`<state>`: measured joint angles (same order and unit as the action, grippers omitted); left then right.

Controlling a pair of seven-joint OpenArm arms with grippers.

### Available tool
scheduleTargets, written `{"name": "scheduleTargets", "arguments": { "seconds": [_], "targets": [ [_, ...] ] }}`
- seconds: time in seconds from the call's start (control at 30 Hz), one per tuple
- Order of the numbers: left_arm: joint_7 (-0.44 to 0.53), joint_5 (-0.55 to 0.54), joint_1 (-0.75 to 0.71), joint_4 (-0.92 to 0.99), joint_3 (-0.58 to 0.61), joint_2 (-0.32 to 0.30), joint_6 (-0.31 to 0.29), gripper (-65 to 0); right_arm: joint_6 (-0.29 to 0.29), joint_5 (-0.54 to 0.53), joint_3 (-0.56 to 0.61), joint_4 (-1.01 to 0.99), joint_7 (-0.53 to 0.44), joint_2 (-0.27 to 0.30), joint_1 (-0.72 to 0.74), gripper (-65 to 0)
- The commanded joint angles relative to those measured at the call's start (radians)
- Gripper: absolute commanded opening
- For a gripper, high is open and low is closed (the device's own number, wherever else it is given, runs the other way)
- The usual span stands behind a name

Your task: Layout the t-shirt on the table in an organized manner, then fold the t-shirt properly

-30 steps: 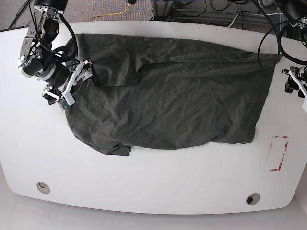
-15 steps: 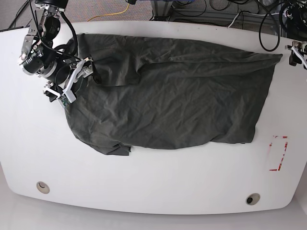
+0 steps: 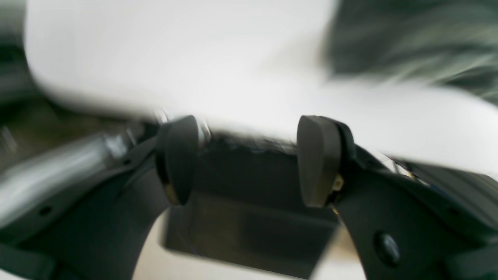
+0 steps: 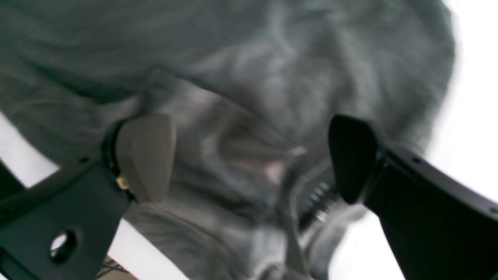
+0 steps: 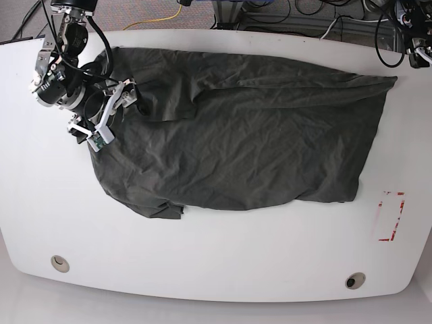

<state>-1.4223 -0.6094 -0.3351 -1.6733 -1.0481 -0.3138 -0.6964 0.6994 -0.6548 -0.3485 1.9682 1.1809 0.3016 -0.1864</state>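
left gripper (image 3: 249, 159) now farther off t-shirt (image 5: 250, 128)

Past the far edge I can see grey floor (image 5: 135, 13) with a yellow cable (image 5: 158, 20) snaking across it. A tangle of black cables (image 5: 297, 10) lies further along, with a white cable (image 5: 335, 25) looping beside them. Some metal frame legs (image 5: 226, 12) stand near the middle of that strip. My left wrist view is too blurred to make out anything more.

T-shirt (image 5: 243, 131) only partly spread on table (image 5: 216, 263)
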Motion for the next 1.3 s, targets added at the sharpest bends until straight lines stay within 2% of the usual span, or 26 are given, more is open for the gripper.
{"name": "scheduleTargets", "arguments": {
  "seconds": [0.0,0.33,0.63,0.97,1.27],
  "targets": [
    [0.026,-0.03,0.032,0.035,-0.011,0.008,-0.002,-26.9,-0.001,-0.009,-0.008,0.013,-0.022,0.015,0.008,-5.2],
    [0.026,-0.033,0.077,0.086,-0.05,0.097,-0.002,-26.9,-0.001,-0.009,-0.008,0.013,-0.022,0.015,0.006,-5.2],
    [0.026,-0.033,0.112,0.086,-0.053,0.14,-0.002,-26.9,-0.001,-0.009,0.024,0.013,-0.022,0.015,0.008,-5.2],
    [0.026,-0.034,0.198,0.08,-0.056,0.156,-0.002,-27.1,-0.001,-0.009,0.027,0.013,-0.022,0.001,0.006,-5.2],
    [0.026,-0.034,0.202,0.08,-0.054,0.155,-0.002,-27.1,-0.001,-0.009,0.027,0.013,-0.02,-0.005,0.006,-5.2]
  ]
}}
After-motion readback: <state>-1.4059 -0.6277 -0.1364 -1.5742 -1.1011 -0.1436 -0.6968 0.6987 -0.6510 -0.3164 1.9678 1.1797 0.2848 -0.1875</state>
